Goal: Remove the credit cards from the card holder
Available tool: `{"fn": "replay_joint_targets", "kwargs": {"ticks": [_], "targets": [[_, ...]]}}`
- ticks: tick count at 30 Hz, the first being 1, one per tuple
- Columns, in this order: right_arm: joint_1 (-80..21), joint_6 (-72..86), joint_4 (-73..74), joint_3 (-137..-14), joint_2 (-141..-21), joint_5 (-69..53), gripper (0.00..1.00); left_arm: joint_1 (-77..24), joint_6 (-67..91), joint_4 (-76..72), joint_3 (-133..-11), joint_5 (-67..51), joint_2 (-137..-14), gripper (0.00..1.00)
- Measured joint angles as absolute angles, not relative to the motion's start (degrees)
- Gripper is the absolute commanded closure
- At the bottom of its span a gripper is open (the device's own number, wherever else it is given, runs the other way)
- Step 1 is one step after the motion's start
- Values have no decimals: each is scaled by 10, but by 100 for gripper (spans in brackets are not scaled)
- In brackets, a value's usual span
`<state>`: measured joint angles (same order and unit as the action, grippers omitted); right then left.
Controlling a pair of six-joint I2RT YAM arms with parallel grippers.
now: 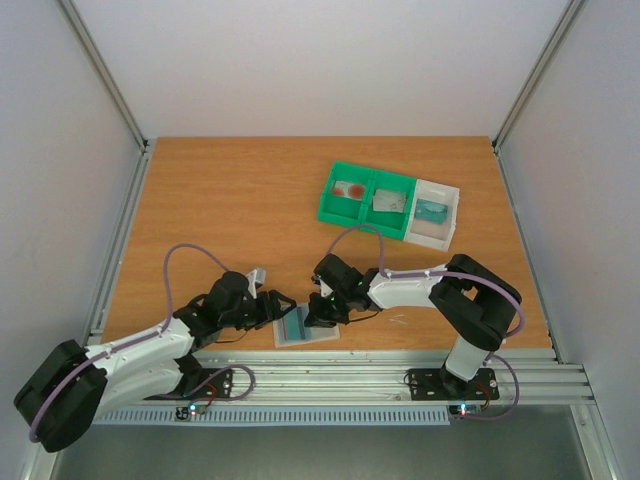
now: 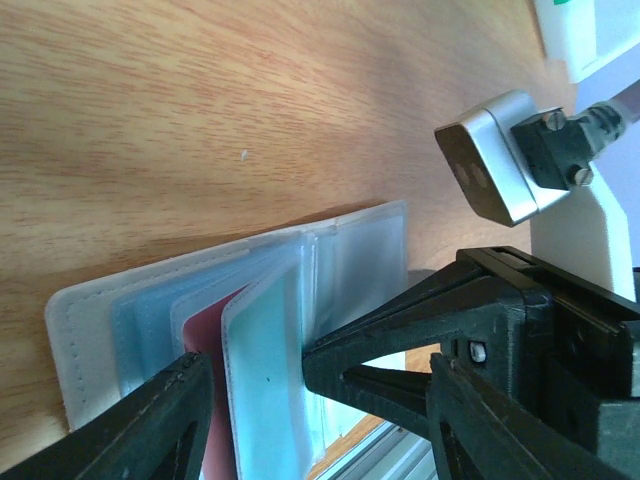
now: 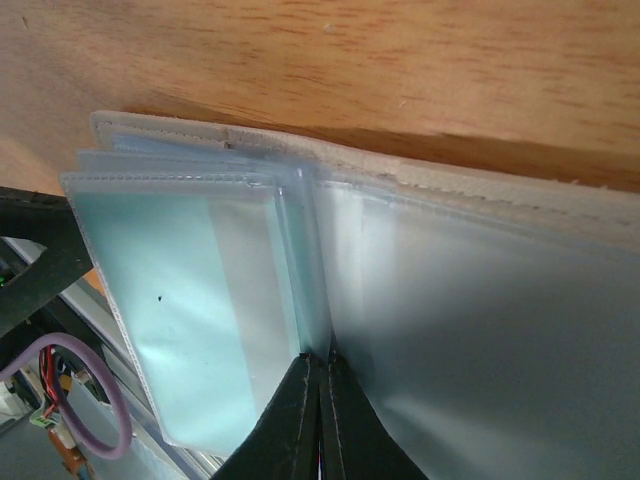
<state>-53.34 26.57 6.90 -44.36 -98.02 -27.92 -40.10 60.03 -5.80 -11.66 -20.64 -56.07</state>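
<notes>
The card holder [image 1: 307, 326] lies open near the table's front edge, its clear sleeves fanned out [image 2: 330, 250] [image 3: 470, 300]. One sleeve holds a teal card [image 2: 265, 390] [image 3: 150, 300], and a red card [image 2: 212, 340] shows behind it. My left gripper [image 1: 275, 310] [image 2: 318, 390] is open, its fingers standing on either side of the fanned sleeves. My right gripper [image 1: 325, 310] [image 3: 320, 358] is shut, and its tips press into the fold between the sleeves. In the left wrist view the right gripper's fingers [image 2: 400, 350] form a black wedge against the teal sleeve.
At the back right stands a green two-compartment bin [image 1: 366, 178] holding a red-marked card [image 1: 349, 189] and a greyish card [image 1: 389, 202]. Beside it, a white tray [image 1: 445, 235] holds a teal card [image 1: 432, 211]. The table's metal front rail [image 1: 380, 365] runs just in front of the holder.
</notes>
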Motion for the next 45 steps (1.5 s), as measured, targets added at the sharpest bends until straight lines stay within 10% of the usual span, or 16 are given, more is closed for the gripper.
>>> {"fn": "replay_joint_targets", "kwargs": {"ticks": [45], "targets": [[-535,298,-50,-392,-967,-289,87,-401,630,-81,-129,-252,-572,64]]}}
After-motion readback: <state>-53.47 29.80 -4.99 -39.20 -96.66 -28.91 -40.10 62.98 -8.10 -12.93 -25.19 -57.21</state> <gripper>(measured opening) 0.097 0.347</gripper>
